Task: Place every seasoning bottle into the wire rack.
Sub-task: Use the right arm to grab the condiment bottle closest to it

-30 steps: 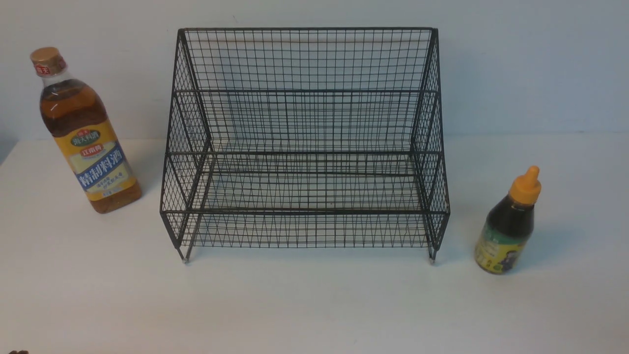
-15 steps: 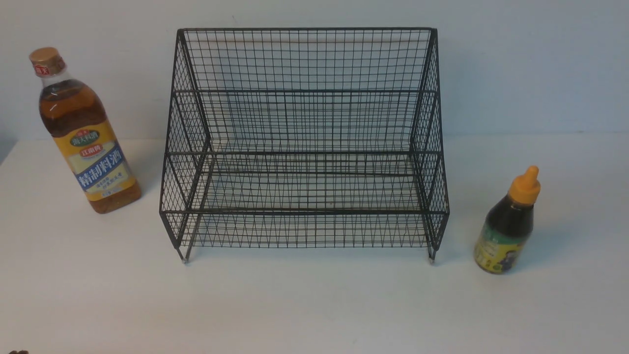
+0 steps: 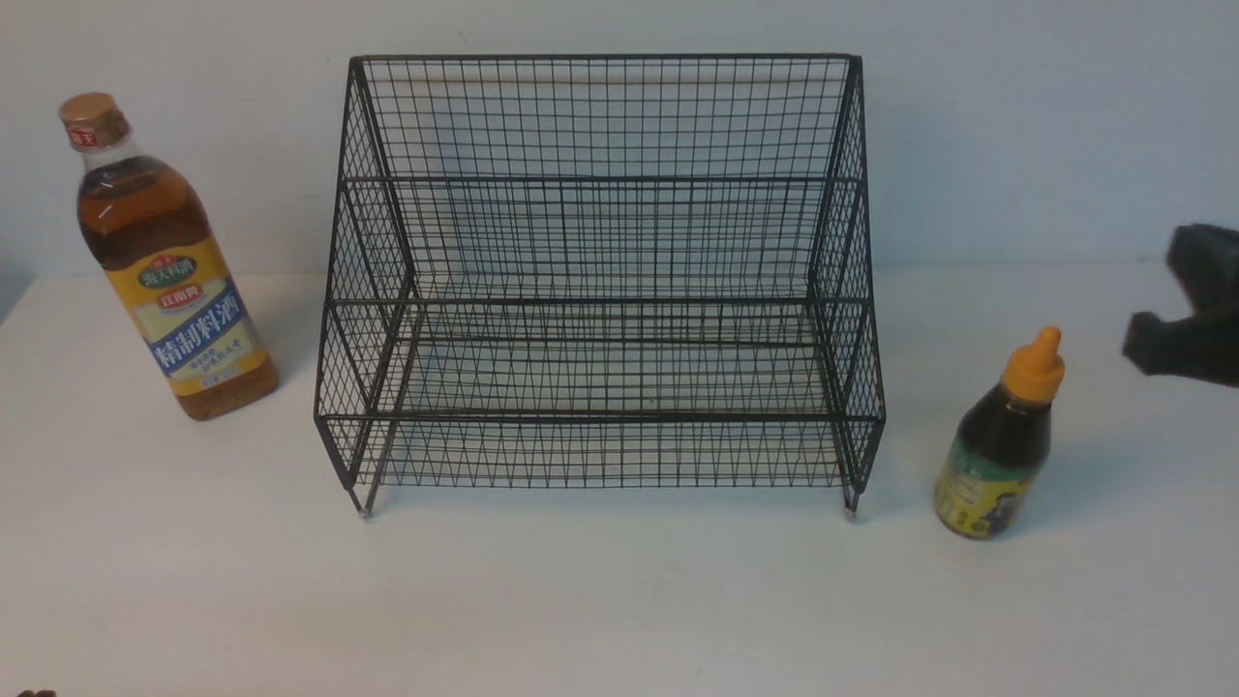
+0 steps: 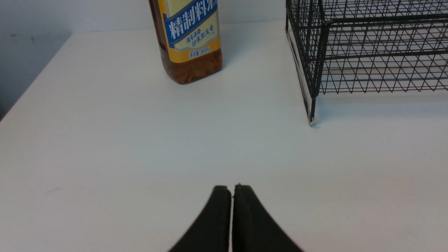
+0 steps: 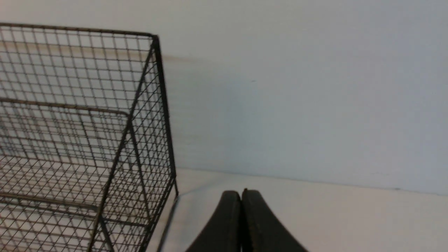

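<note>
Label (image 3: pixel 198 329) on the tall bottle (image 3: pixel 135 208) reads 精制料酒.

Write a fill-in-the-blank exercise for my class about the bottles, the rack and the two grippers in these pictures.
1. The tall amber bottle stands on the robot's ____ side of the wire rack.
2. The nozzle cap of the small dark bottle is coloured ____.
3. The left gripper and the right gripper both have their jaws ____.
4. The number of bottles inside the rack is ____.
Missing words: left; orange; shut; zero.
</note>
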Controlling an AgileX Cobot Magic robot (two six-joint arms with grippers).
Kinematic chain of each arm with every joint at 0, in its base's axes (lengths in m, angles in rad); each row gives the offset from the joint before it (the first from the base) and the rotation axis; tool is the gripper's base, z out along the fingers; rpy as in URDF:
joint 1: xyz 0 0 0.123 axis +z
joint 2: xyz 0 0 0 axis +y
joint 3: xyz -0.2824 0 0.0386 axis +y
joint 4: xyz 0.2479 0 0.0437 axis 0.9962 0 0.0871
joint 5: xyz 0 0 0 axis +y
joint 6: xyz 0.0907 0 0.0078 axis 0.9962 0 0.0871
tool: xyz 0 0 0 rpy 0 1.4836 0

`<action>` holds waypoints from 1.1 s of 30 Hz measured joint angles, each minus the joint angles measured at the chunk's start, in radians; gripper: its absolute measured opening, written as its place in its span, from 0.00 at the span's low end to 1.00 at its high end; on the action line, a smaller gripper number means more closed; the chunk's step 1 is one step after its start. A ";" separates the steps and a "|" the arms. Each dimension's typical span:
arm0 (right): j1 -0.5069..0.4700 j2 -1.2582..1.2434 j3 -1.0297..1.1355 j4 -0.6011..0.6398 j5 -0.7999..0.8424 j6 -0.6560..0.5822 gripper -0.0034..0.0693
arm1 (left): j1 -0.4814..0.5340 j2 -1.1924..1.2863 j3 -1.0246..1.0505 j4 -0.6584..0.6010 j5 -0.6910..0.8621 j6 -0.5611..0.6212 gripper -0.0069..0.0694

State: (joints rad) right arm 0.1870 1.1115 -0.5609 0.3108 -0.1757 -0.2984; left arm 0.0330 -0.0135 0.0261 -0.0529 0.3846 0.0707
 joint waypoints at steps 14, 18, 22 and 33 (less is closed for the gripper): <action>0.048 0.128 0.141 -0.072 -0.417 0.126 0.03 | 0.000 0.000 0.000 0.000 0.000 0.000 0.08; 0.048 0.140 0.172 -0.169 -0.456 0.169 0.03 | 0.000 0.000 0.000 0.000 0.000 0.000 0.08; 0.048 0.140 0.172 -0.251 -0.469 0.173 0.03 | 0.000 0.000 0.000 0.000 0.000 0.000 0.08; 0.048 0.244 0.172 -0.272 -0.556 0.173 0.38 | 0.000 0.000 0.000 0.000 0.000 0.000 0.08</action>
State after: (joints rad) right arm 0.2351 1.3550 -0.3885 0.0388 -0.7318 -0.1252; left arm 0.0330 -0.0135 0.0261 -0.0529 0.3846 0.0707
